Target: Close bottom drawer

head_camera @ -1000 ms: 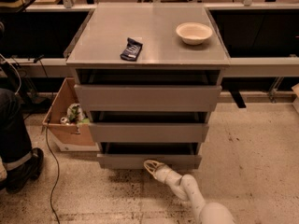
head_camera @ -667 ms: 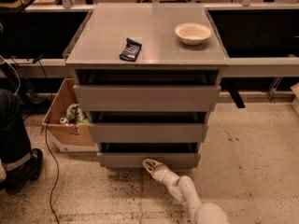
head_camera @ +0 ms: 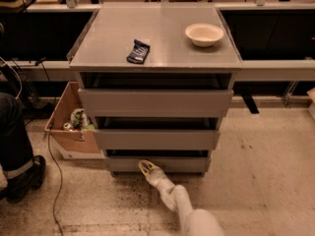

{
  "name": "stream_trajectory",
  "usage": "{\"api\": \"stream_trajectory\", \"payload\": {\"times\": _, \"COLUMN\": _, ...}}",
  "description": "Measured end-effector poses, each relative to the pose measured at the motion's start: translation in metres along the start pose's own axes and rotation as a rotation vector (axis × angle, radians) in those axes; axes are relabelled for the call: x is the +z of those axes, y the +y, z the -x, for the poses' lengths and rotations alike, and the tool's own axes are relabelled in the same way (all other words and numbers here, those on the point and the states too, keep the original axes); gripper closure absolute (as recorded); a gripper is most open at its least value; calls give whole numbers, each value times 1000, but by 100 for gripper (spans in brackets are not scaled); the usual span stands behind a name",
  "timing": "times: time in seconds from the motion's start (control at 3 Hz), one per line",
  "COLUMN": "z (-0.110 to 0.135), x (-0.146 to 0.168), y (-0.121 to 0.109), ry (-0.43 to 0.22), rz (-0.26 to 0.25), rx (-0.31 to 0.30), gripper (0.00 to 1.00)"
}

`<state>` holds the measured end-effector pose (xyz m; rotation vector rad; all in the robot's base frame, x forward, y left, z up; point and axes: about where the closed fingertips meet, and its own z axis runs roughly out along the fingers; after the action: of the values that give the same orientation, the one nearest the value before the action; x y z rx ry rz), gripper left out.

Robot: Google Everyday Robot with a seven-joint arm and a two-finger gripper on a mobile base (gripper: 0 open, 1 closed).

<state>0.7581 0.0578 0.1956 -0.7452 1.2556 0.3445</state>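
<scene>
While hand (head_camera: 146,168) sat low, seemingly touching bottom drawer (head_camera: 182,164) front left of centre, we noted drawer straight ahead, front running side to side, slightly proud at cabinet (head_camera: 167,31) base. Grip state: shut. Backing away judged next.

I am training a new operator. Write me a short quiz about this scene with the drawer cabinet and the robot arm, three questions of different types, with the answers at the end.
1. True or false: the gripper is low, at the front of the bottom drawer.
2. Multiple choice: what stands on top of the cabinet, near the middle of its right edge? A) a white bowl B) a red mug C) a green bottle
3. Short answer: how many drawer fronts does the cabinet show?

Key: 1 true; 2 A; 3 three.
</scene>
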Motion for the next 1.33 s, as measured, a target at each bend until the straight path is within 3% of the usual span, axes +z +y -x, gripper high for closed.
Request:
{"api": "stream_trajectory", "payload": {"times": 0.33, "z": 0, "x": -1, "y": 1, "ry": 0, "rz": 0, "rx": 0, "gripper": 100}}
{"api": "stream_trajectory", "payload": {"times": 0.67, "z": -6, "x": -23, "y": -3, "ry": 34, "rz": 32, "rx": 22, "gripper": 100}}
{"api": "stream_trajectory", "payload": {"times": 1.0, "z": -7, "x": -65, "y": 3, "ry": 80, "rz": 125, "rx": 60, "gripper": 100}}
{"api": "stream_trajectory", "payload": {"times": 1.33, "z": 11, "x": -122, "y": -32, "ry": 160, "rz": 144, "rx": 24, "gripper": 100}}
